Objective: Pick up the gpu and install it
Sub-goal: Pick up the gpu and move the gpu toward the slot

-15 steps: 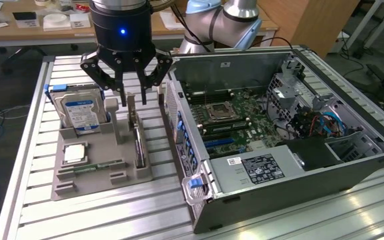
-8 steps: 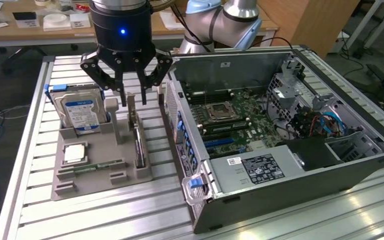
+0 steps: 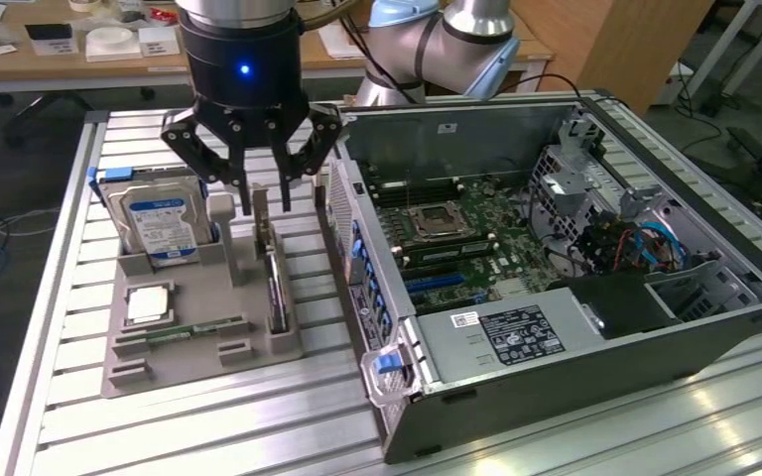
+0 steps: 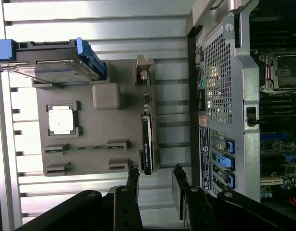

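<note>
The gpu (image 3: 274, 273) stands on its long edge in a slot along the side of the grey tray (image 3: 209, 357) nearest the computer case, its black shroud and silver bracket end showing. It is a thin dark strip in the wrist view (image 4: 147, 144). My gripper (image 3: 265, 186) hangs above the gpu's near half, open, with nothing between its black fingers. In the wrist view the gripper (image 4: 156, 177) straddles the line of the card, with a fingertip (image 4: 133, 174) on either side and clear of it.
The tray also holds a silver hard drive (image 3: 156, 223) with blue clips, a processor (image 3: 150, 302) and a green memory stick (image 3: 183, 332). An open computer case (image 3: 698, 327) with its motherboard (image 3: 467, 238) exposed lies close beside the tray on the slatted aluminium table (image 3: 222, 426).
</note>
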Motion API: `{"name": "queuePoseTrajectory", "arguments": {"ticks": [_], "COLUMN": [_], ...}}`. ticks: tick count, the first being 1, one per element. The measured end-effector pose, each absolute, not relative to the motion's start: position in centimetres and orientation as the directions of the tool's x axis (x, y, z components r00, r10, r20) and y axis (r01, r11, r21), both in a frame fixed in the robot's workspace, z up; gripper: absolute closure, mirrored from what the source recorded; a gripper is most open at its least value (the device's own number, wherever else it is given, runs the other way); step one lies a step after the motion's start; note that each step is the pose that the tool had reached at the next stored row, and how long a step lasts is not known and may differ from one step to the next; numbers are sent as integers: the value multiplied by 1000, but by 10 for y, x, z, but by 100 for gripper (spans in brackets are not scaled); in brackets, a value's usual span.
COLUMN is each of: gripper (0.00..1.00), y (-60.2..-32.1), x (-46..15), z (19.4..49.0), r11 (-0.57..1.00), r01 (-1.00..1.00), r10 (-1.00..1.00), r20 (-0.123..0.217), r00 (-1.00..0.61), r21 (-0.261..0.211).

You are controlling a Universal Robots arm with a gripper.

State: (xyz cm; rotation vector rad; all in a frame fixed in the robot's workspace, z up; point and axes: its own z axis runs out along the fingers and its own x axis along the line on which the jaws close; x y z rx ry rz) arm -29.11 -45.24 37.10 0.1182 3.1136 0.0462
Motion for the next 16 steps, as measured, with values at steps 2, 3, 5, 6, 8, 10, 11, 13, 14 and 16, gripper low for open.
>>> {"name": "queuePoseTrajectory", "arguments": {"ticks": [2,3,5,6,8,10,11,13,14,16], "gripper": [58,58,58,58,58,58,58,58,58,58], "y": [-452,-452,-452,-452,-452,-452,-452,-452,-452,-452], "x": [-291,-291,-291,-291,-291,-291,-291,-291,-291,-291], "z": [368,366,363,361,357,354,352,348,346,343], "r11": [997,997,997,997,997,997,997,997,997,997], "r01": [75,75,75,75,75,75,75,75,75,75], "r10": [76,76,76,76,76,76,76,76,76,76], "r20": [-24,-24,-24,-24,-25,-25,-25,-26,-26,-26], "r00": [-997,-997,-997,-997,-997,-997,-997,-997,-997,-997], "r21": [31,30,31,30,30,31,31,31,31,31]}}
